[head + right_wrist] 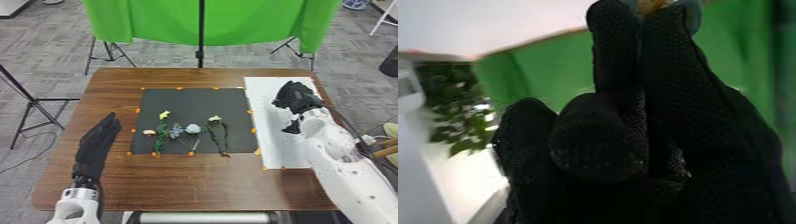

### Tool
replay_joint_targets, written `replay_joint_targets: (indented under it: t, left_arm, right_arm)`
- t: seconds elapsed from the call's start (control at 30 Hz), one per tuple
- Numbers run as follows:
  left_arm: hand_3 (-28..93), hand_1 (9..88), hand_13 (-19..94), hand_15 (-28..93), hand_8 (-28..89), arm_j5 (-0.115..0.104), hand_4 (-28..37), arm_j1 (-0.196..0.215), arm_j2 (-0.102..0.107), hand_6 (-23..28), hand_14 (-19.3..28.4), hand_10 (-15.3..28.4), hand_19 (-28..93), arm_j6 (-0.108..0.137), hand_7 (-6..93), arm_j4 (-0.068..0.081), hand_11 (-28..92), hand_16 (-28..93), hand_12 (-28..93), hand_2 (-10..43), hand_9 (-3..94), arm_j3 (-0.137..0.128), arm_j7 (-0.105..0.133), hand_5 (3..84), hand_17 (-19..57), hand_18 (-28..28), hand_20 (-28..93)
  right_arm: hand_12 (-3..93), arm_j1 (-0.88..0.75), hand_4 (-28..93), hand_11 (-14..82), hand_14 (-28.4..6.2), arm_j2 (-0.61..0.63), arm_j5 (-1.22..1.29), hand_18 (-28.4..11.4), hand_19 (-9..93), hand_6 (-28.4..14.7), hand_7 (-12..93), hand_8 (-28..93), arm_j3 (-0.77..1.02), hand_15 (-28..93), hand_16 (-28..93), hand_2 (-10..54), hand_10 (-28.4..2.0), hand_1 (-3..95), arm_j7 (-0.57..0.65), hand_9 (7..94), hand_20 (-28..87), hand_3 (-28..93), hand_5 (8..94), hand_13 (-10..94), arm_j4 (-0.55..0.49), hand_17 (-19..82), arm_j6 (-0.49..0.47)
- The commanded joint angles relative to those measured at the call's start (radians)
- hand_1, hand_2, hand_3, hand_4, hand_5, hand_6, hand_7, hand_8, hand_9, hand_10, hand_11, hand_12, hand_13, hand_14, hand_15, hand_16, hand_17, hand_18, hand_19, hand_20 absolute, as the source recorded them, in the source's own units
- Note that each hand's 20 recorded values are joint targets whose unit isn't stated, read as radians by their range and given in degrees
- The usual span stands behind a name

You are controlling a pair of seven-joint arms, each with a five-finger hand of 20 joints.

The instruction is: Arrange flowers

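Dark charcoal mat (195, 104) lies midway across the brown wooden table (169, 182), with the artificial-looking flowers laid in its near half. Leftmost is a small pink bloom (149, 132), then a leafy green stem (160, 140) topped with pale yellow, a lilac-blue sprig (175, 131), a pale blue round bloom (193, 128), and a cream bloom (215, 118) beside dark, slender stems (224, 137).

The left hand (93, 143) hovers left of the mat, fingers straight and pressed together. The right hand (298, 98) is over the far part of the white sheet (274, 95) to the right; whether it is spread or pinching something I cannot tell.

These should be light and rather springy, likely with wired stems and soft heads that crush or bend out of shape easily. Best grip would be low on the stem, a light pinch clear of the petals. Slim stems could roll or slip, and neighbours lying so near might snag on the leaves.
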Motion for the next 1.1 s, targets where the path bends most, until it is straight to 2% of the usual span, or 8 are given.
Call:
replay_joint_targets:
  t: [0.03,0.27,0.8,1.1]
  left_arm:
    - [68,23.7,28,7,-6,0.007,-20.0,0.010,-0.009,1.7,12.8,9.8,1,-0.015,6.6,0.010,8,4,15,-8.9,38.1,0.007,-0.004,41.6,1.6,12.0,18]
    - [68,23.6,28,7,-6,0.009,-19.9,0.000,-0.013,1.8,12.8,9.8,1,-0.016,6.6,0.015,8,4,15,-8.9,38.1,0.011,-0.007,41.7,1.6,12.0,18]
    - [68,23.4,28,7,-6,0.003,-20.0,0.020,-0.017,1.8,12.7,9.8,1,-0.010,6.7,0.009,8,4,15,-9.0,38.2,0.007,-0.008,41.7,1.6,12.1,18]
    - [68,23.3,28,7,-6,0.006,-20.0,0.020,-0.018,1.8,12.8,9.8,1,-0.010,6.6,0.008,8,4,15,-9.1,38.1,0.004,-0.009,41.7,1.5,12.1,18]
  right_arm:
    - [34.3,-0.050,-19,5.4,-0.4,0.021,0.045,-11.7,93,2.7,20,6,-0.086,64,31,-9.5,-8.6,62.1,-0.048,92.6,61,55,81.9,91,-0.189,66,-0.122]
    - [34.3,-0.059,-19,5.3,-0.5,-0.018,0.036,-11.6,93,2.8,20,7,-0.151,64,31,-9.5,-9.0,61.6,-0.063,91.6,61,55,81.0,91,-0.177,66,-0.157]
    - [29.1,-0.120,-18,8.5,-1.0,-0.036,0.033,-11.9,93,1.5,19,6,-0.127,65,31,-9.5,-10.9,58.2,-0.069,81.2,61,55,72.8,89,-0.197,63,-0.179]
    - [18.9,-0.133,-19,15.5,-1.0,-0.044,0.050,-11.9,93,1.1,18,2,-0.087,64,30,-9.5,-12.5,51.1,-0.068,73.3,60,62,66.4,87,-0.212,62,-0.195]
